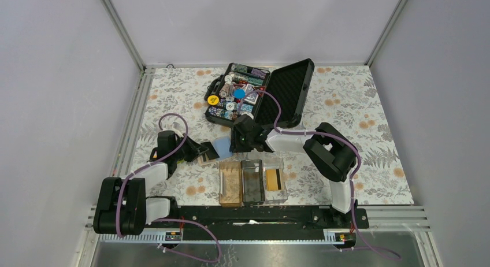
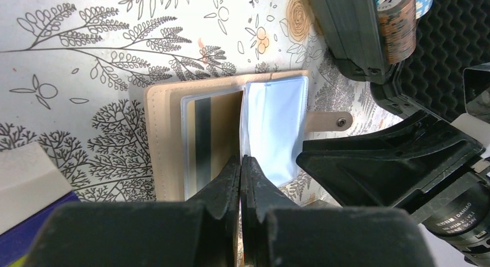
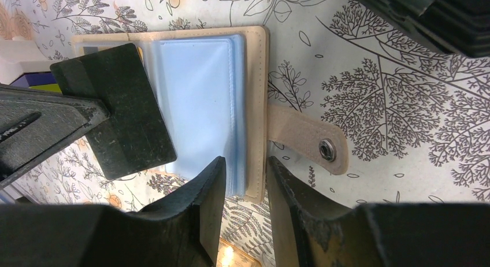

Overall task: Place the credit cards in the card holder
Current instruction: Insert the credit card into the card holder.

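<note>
Left arm [image 1: 124,204] and right arm [image 1: 330,154]: blocky matte-black joint housings alternating with smooth white link shells, on a black rail [image 1: 248,214] along the lower edge of the frame. Purple cables [image 1: 173,119] loop along both. Left pincer [image 2: 241,163] and right pincer [image 3: 245,169]: tapered, rough-textured black fingers [image 3: 196,209]; small white lettering [image 2: 456,222] on a black cylinder, lower right.

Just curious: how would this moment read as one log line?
left fingers: shut on black card over wallet | right fingers: astride wallet edge, grip unclear | tray: one card inside
</note>
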Tool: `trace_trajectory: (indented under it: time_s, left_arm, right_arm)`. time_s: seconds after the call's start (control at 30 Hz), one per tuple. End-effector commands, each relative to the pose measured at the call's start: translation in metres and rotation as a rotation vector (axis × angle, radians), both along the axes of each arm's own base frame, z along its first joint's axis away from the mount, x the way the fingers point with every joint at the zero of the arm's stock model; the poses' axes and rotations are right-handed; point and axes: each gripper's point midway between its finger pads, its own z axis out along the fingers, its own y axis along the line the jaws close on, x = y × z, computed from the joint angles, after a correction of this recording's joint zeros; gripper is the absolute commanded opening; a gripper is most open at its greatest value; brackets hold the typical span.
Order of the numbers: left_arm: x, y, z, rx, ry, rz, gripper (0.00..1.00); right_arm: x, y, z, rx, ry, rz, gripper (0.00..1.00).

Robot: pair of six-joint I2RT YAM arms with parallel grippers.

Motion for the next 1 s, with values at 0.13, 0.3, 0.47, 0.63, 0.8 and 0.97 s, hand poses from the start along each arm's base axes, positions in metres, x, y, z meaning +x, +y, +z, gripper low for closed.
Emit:
trace_trajectory:
  time_s: [0.13,0.3,0.47,0.63,0.8,0.97]
  left_arm:
    - [0.010,0.004,0.005,0.051,-0.042,-0.023,0.00]
    - [0.012,-0.003,0.001,0.015,-0.043,-0.055,0.00]
    - [0.014,-0.008,-0.001,-0.010,-0.046,-0.076,0.00]
    - [0.013,-0.011,-0.005,-0.016,-0.041,-0.095,0.00]
    - [0.012,-0.017,-0.004,-0.021,-0.045,-0.126,0.00]
    - [0.010,-0.022,-0.002,-0.036,-0.053,-0.154,0.00]
  right_arm:
    - [-0.007,-0.004,-0.012,-0.060,0.032,0.000,0.39]
    - [-0.007,-0.004,-0.012,-0.063,0.032,0.002,0.39]
    - [-0.007,-0.004,-0.012,-0.065,0.033,0.002,0.39]
    - [-0.007,-0.004,-0.013,-0.070,0.037,0.002,0.39]
    - [-0.006,-0.002,-0.014,-0.072,0.040,0.006,0.39]
    - [-0.006,-0.003,-0.015,-0.075,0.041,0.006,0.39]
